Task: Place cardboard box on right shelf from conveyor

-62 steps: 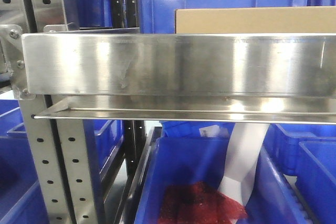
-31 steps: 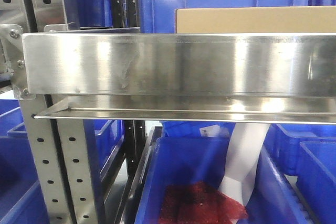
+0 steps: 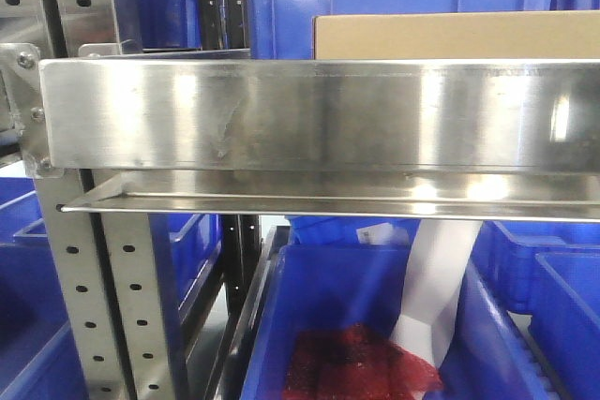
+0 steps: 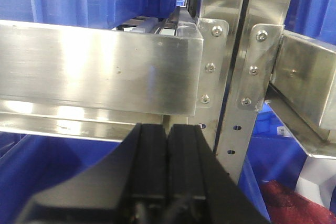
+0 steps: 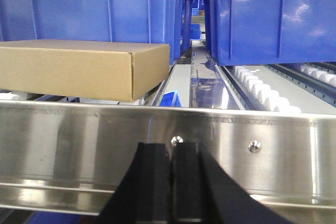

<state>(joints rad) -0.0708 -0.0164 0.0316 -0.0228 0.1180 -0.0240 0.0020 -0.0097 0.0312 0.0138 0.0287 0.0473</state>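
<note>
No change is seen against the earlier front frames | cardboard box (image 5: 84, 69) is set on the right shelf (image 5: 220, 145), behind its front lip, toward the left end | right gripper (image 5: 170, 182) is pressed shut, empty, below the lip, apart from the box | left gripper (image 4: 168, 166) is likewise closed, empty, under a shelf lip near the upright (image 4: 239, 51) | blue bins (image 5: 273, 19) are stood behind.

Warehouse or logistics storage area. Industrial racking is built from perforated grey metal uprights (image 3: 89, 306) bolted to brushed stainless-steel shelves (image 3: 319, 114). Blue plastic bins (image 5: 94, 11) stand in rows on and below the shelves. White rollers (image 5: 260, 90) line a flow-rack lane beside the bins, and a plain cardboard box (image 5: 79, 69) rests on one shelf.
</note>
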